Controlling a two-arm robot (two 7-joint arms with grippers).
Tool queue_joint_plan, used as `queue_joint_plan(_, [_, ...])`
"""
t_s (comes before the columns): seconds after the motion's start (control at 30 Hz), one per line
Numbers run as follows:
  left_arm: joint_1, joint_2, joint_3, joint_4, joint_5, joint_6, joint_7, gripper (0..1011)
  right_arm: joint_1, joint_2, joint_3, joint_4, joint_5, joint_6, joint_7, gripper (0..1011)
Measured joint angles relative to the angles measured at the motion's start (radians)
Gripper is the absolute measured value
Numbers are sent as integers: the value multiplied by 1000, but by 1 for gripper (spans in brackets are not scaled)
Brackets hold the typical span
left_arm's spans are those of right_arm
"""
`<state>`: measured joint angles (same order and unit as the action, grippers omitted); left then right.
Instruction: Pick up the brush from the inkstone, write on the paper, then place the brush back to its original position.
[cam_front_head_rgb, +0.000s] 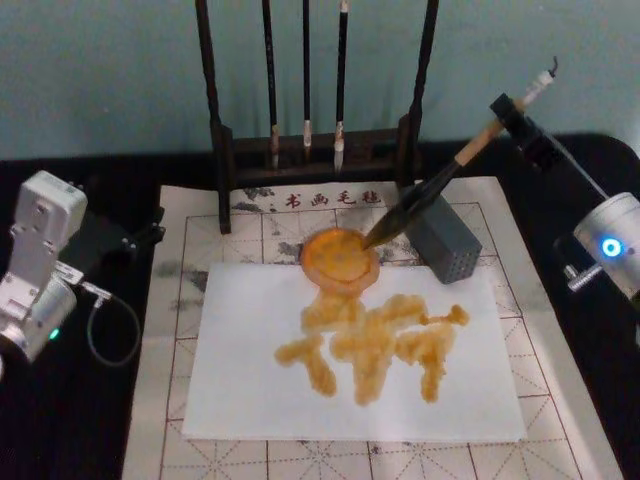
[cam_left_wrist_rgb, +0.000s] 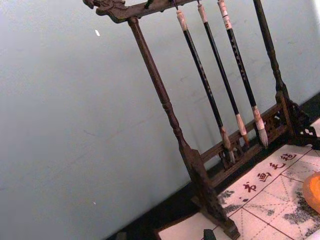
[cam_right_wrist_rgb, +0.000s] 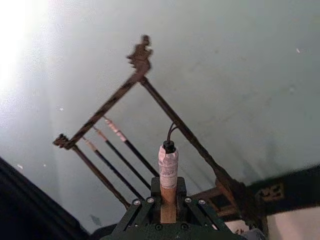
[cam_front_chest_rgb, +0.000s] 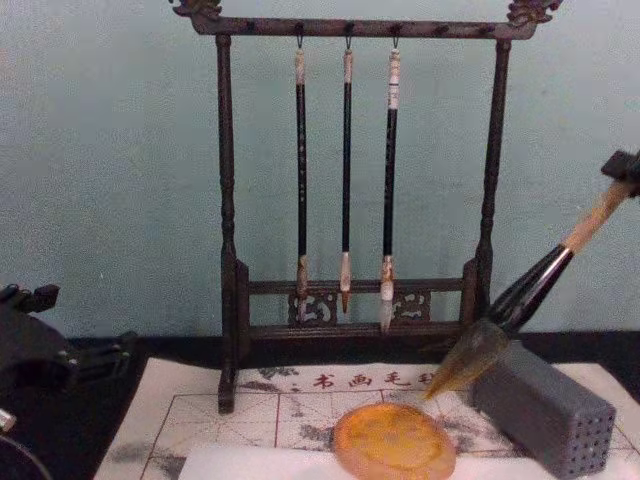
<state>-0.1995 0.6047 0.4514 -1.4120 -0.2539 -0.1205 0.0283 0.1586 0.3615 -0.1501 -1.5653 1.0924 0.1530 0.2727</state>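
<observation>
The brush (cam_front_head_rgb: 450, 170) is slanting down to the left, with its dark bristle tip sitting over the right rim of the inkstone (cam_front_head_rgb: 340, 258). Whether the tip is touching the dish cannot be told. The right gripper (cam_front_head_rgb: 515, 115) is holding the brush high at the right, and its jaws are closing tightly on the tan handle just below the white end cap. The inkstone is resting at the far edge of the paper (cam_front_head_rgb: 250, 360), which is carrying broad amber strokes (cam_front_head_rgb: 375, 345). A grey block (cam_front_head_rgb: 445, 240) is standing just right of the inkstone, beneath the slanting brush. The paper is lying on a gridded mat (cam_front_head_rgb: 175, 250) on the black bench (cam_front_head_rgb: 60, 420). Behind it, a dark rack (cam_front_head_rgb: 225, 150) is carrying three thin brushes (cam_front_chest_rgb: 346, 180). The left gripper (cam_front_head_rgb: 148, 235) is sitting parked beside the mat's left edge.
</observation>
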Motion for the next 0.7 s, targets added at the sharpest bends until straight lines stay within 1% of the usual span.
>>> queue_joint_plan(0.13, [0, 0, 0, 0, 0, 0, 0, 1001, 38, -17, -11, 56, 45, 31, -21, 198])
queue_joint_plan(0.3, [0, 0, 0, 0, 0, 0, 0, 1001, 65, -34, -19, 101, 87, 54, -43, 197])
queue_joint_plan(0.47, [0, 0, 0, 0, 0, 0, 0, 1001, 91, -54, -23, 151, 129, 65, -70, 197])
queue_joint_plan(0.5, [0, 0, 0, 0, 0, 0, 0, 1001, 91, -54, -23, 151, 129, 65, -70, 197])
queue_joint_plan(0.57, [0, 0, 0, 0, 0, 0, 0, 1001, 108, -68, -25, 183, 149, 67, -86, 197])
queue_joint_plan(0.7, [0, 0, 0, 0, 0, 0, 0, 1001, 126, -82, -28, 219, 167, 62, -106, 197])
